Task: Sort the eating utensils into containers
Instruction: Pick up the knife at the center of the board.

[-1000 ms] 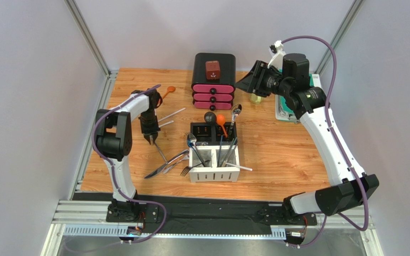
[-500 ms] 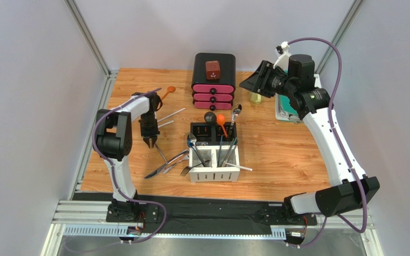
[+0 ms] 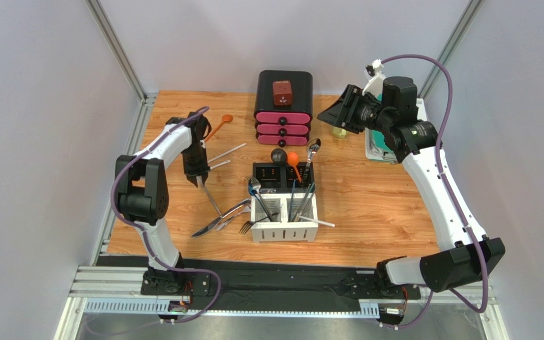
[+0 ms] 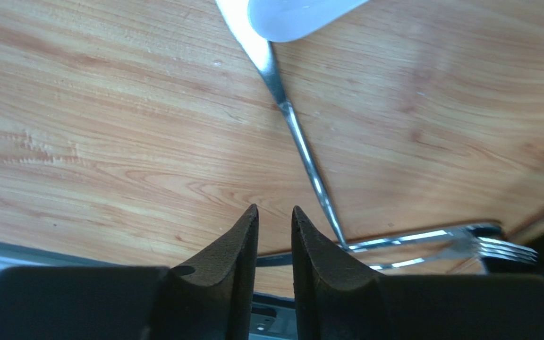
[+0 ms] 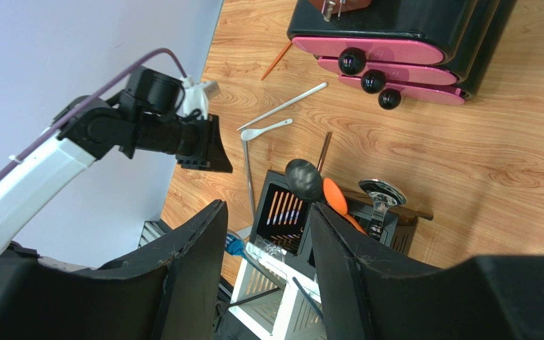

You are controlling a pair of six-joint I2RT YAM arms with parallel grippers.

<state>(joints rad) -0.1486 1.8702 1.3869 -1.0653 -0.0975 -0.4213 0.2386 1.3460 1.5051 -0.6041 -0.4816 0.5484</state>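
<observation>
My left gripper hangs low over the table's left part, its fingers a narrow gap apart with nothing between them. Just beyond the tips lies a slim silver utensil, running to a pile of forks and knives left of the caddy. A white plastic spoon and a white stick lie behind it. An orange spoon lies farther back. The caddy holds a black spoon, an orange spoon, a metal spoon and chopsticks. My right gripper is raised at the back right, open and empty.
The black-and-pink drawer box stands at the back middle. A pale green mug sits under my right gripper, with a green tray to its right. Metal frame posts rise at both back corners.
The left arm's elbow has swung left and its gripper has risen slightly. The right arm has drifted a little to the right.
</observation>
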